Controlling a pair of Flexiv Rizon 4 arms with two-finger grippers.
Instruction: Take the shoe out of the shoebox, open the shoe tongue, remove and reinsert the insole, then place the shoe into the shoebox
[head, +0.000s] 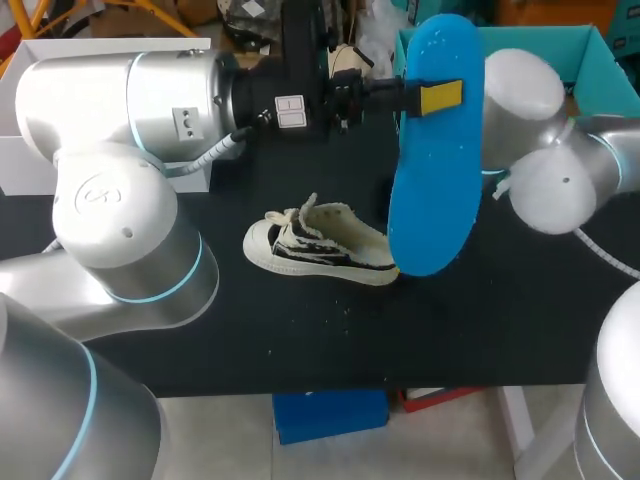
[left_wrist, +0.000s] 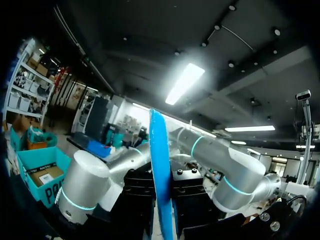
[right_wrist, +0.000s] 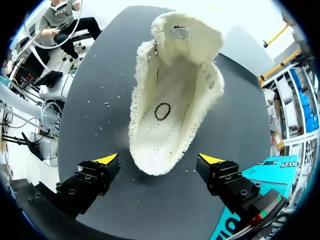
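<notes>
A cream sneaker (head: 320, 245) with black-and-white sides lies on the black table (head: 250, 320), toe to the left, tongue pulled open. My left gripper (head: 435, 97) is shut on a blue insole (head: 432, 150), holding it up in the air above the table, to the right of the shoe. In the left wrist view the insole (left_wrist: 160, 170) stands edge-on between the black fingers. My right gripper (right_wrist: 159, 159) hangs open above the shoe (right_wrist: 170, 95), its yellow tips either side of the heel and clear of it. In the head view the insole hides that gripper.
The teal shoebox (head: 590, 50) stands at the back right, next to my right arm (head: 545, 170); its corner (right_wrist: 260, 185) shows beside the right fingers. A white box (head: 25, 150) sits at the back left behind my left arm (head: 120, 100). Small crumbs dot the table.
</notes>
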